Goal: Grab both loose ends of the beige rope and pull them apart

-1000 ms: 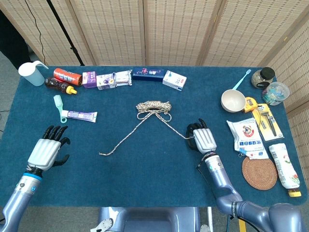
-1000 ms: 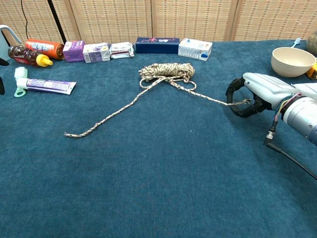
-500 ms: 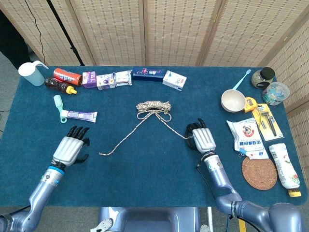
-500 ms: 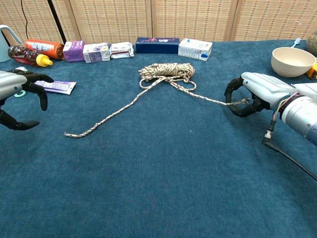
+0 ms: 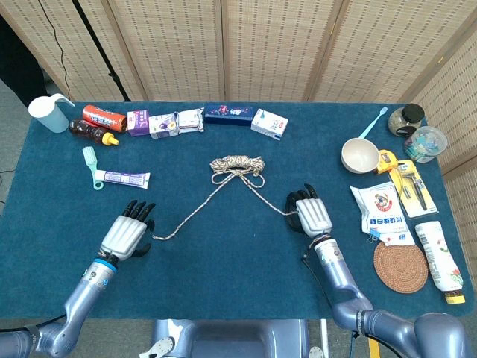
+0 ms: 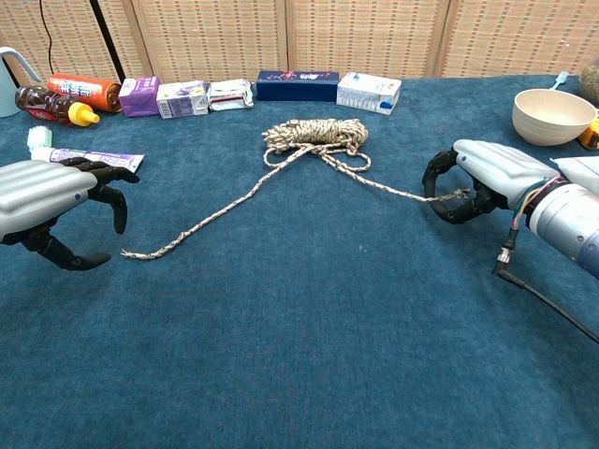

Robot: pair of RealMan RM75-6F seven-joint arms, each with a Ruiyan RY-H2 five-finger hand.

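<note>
Far left, near table edge: white pitcher (image 5: 48, 113), orange can (image 5: 103, 117), brown bottle (image 5: 93, 133), toothbrush (image 5: 91, 167) & toothpaste tube (image 5: 125, 177). All sit well back from the front edge.

Left hand (image 5: 127, 236) is over bare cloth, palm down, fingers apart & curled, holding nothing. Its fingertips (image 6: 120, 223) are just left of the left rope end (image 6: 131, 253), not touching it.

Beige rope (image 5: 236, 164): coiled bundle mid-table, w/ two strands running fwd in an inverted V. Left strand ends free on the cloth; right strand runs to the right hand (image 5: 311, 214). Wide bare blue table (image 5: 238, 276) betw. the strands & all along the front edge. Behind the coil, a row of small boxes (image 5: 205, 119) along the back edge, apart from the rope.

Right hand is closed around the right rope end (image 6: 451, 195).

Right side crowded: bowl (image 5: 360, 155) w/ blue spoon, jars, packets, cork coaster (image 5: 401, 265), white bottle (image 5: 440, 256) close to the right edge.

Views: head view alone shows the right-side clutter & table edges. Chest view shows the rope end caught betw. thumb & fingers of the right hand, & the gap betw. left fingertips & rope end; head view hides only the right hand's grip, under the back of that hand.
</note>
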